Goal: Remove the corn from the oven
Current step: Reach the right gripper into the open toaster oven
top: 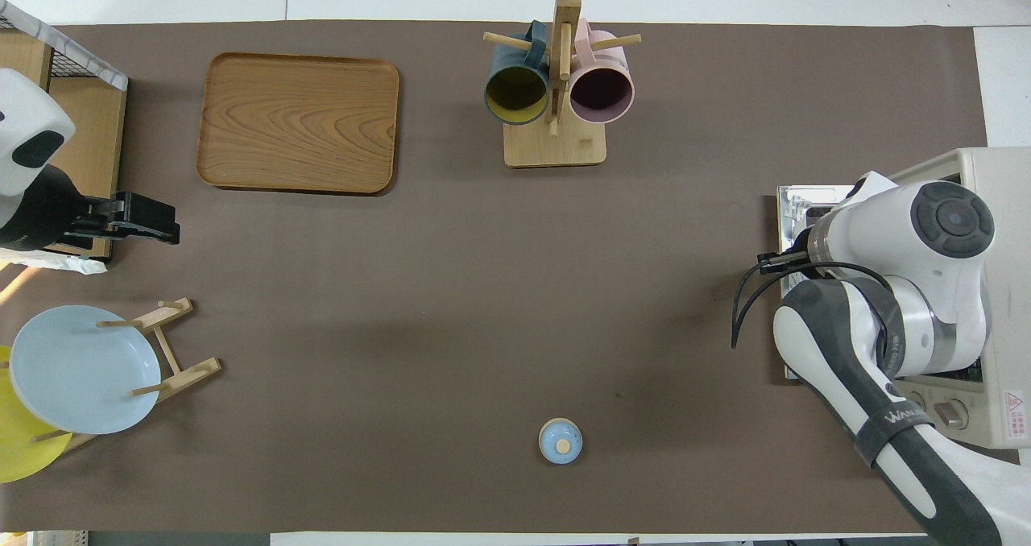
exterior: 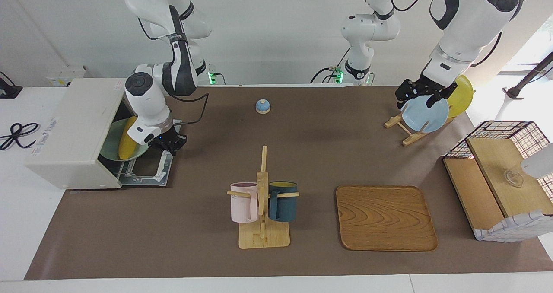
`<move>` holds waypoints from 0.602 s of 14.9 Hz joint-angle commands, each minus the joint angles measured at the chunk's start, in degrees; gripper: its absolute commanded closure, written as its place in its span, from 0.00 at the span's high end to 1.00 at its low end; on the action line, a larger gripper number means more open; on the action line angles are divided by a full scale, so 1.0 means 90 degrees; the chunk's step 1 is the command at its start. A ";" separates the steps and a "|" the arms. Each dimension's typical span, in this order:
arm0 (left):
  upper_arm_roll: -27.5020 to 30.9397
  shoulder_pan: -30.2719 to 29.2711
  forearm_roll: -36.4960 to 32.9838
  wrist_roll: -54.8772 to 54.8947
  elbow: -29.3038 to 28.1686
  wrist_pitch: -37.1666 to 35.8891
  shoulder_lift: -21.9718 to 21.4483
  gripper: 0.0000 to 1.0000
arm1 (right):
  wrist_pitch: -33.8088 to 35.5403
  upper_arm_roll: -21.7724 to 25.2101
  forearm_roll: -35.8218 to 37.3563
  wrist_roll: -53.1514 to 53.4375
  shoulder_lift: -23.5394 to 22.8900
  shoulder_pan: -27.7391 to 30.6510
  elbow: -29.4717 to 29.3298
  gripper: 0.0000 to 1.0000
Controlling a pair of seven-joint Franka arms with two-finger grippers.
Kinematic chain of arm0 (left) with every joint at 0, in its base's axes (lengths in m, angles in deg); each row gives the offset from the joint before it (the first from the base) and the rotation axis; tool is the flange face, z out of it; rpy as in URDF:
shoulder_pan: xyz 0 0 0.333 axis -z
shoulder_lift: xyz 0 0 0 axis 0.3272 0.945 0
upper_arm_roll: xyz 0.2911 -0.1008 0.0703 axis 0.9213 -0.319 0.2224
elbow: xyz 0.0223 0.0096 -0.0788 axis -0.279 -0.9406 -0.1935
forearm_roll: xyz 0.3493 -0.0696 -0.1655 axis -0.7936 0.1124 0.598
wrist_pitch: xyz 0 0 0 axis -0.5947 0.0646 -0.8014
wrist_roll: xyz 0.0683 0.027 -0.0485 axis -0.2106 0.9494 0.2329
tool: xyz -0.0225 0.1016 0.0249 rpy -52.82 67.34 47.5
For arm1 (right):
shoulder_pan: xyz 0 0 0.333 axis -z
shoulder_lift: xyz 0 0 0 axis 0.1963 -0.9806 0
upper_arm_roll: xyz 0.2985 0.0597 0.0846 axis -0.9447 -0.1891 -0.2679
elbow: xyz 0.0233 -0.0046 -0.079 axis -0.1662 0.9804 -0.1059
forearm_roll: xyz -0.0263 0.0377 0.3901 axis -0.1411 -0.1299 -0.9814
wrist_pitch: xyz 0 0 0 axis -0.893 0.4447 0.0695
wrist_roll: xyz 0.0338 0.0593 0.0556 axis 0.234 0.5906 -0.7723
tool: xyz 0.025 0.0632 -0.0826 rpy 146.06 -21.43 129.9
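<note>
So here's the room on my feed: a plain white wall (exterior: 268, 33) runs along the robots' end, no pictures or shelves on it. The worktop (exterior: 17, 224) itself is white, and a big brown mat (exterior: 302, 154) covers nearly all of it, leaving white strips round the edges. A black cable (exterior: 15, 134) lies coiled on the bare white strip at the right arm's end. Daylight pours in from what looks like a window (exterior: 533, 46) at the left arm's end, pretty blown out, and there's a sunlit patch on that corner. Elsewhere the light's soft and even, with faint shadows on the mat.
</note>
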 commanded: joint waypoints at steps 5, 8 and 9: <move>-0.0030 -0.0038 -0.0107 0.0013 -0.0109 0.0091 -0.0120 1.00 | 0.1738 0.0032 0.0014 0.0435 0.0308 0.0001 -0.0825 0.29; -0.0030 -0.0038 -0.0107 0.0013 -0.0119 0.0091 -0.0120 1.00 | 0.1917 0.0071 0.0111 0.0475 0.0484 0.0137 -0.0748 0.59; -0.0030 -0.0038 -0.0107 0.0013 -0.0119 0.0091 -0.0120 1.00 | 0.1849 0.0062 0.0121 0.0427 0.0513 0.0312 -0.0651 0.59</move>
